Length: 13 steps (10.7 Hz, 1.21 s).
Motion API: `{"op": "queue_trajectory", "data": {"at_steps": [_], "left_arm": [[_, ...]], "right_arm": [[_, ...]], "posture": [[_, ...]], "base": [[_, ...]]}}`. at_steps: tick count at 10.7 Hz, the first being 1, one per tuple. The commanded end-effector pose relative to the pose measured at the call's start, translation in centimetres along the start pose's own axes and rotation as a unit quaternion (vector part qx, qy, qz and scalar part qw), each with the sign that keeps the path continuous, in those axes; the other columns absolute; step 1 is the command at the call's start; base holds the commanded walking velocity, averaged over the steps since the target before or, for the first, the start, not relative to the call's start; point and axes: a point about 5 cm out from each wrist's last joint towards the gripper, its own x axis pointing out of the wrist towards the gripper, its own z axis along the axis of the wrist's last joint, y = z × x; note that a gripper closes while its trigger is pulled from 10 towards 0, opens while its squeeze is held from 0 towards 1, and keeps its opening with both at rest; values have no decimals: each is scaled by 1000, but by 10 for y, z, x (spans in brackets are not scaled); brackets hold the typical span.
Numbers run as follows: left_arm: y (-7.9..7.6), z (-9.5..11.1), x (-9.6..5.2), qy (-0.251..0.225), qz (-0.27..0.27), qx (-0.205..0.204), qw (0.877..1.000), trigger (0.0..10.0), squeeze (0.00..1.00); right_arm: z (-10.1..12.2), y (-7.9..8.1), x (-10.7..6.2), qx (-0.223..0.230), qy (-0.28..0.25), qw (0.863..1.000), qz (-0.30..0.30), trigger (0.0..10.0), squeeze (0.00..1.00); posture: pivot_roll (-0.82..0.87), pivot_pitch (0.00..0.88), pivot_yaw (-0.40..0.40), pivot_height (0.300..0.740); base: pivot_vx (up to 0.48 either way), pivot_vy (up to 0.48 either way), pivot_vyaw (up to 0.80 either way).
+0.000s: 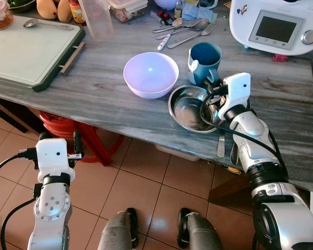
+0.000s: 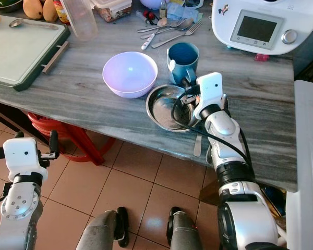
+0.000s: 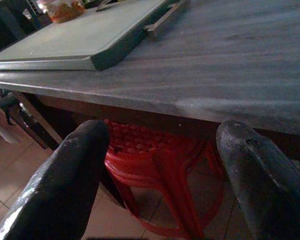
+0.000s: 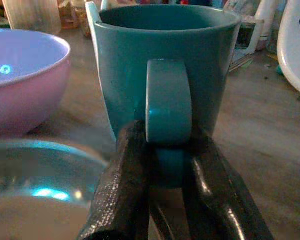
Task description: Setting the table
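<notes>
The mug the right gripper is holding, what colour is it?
Teal blue; the mug shows best in the right wrist view.

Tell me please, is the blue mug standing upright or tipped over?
Upright: the blue mug stands on its base, mouth up, while the right gripper clamps its handle.

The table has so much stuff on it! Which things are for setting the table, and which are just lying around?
For the job:
- blue mug, its handle pinched by the right pincer
- lilac bowl
- steel bowl
- forks and spoons
- butter knife

Just lying around:
- green cutting board
- white kitchen machine
- red stool
- left pincer, open and idle
</notes>
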Motion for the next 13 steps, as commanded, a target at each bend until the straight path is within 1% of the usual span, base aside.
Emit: {"op": "queue_trajectory", "data": {"at_steps": [1,3,4,5,6,9,10,13], "left_arm": [[1,-3,-1,7,0,5,1000,10000,0],[0,-3,0,6,1,3,1000,10000,0],[0,-3,0,6,0,3,1000,10000,0],[-1,-2,1,5,0,2,1000,10000,0],[-2,-2,2,4,0,0,1000,10000,0],[-3,-2,2,5,-2,-3,1000,10000,0],[-3,-2,3,5,-4,-3,1000,10000,0],[-4,-2,4,3,-5,-4,1000,10000,0]], "right_arm": [[11,-1,4,-1,-26,1000,-3,10000,0],[19,-3,5,3,-46,999,-10,10000,0],[20,-4,6,1,-47,999,-13,10000,0],[19,-4,5,-2,-39,999,-14,10000,0],[13,-5,0,-13,-20,999,-22,10000,0],[5,-1,-7,3,-10,1000,-19,10000,0],[1,5,-9,10,-4,1000,-10,10000,0],[-4,9,-12,10,12,1000,-5,10000,0]], "posture": [[90,241,46,740],[86,237,45,740],[83,236,44,740],[80,235,42,740],[79,235,40,740],[72,237,40,740],[71,237,42,740],[71,236,42,740]], "base": [[0,0,0],[0,0,0],[0,0,0],[0,0,0],[0,0,0],[0,0,0],[0,0,0],[0,0,0]]}}
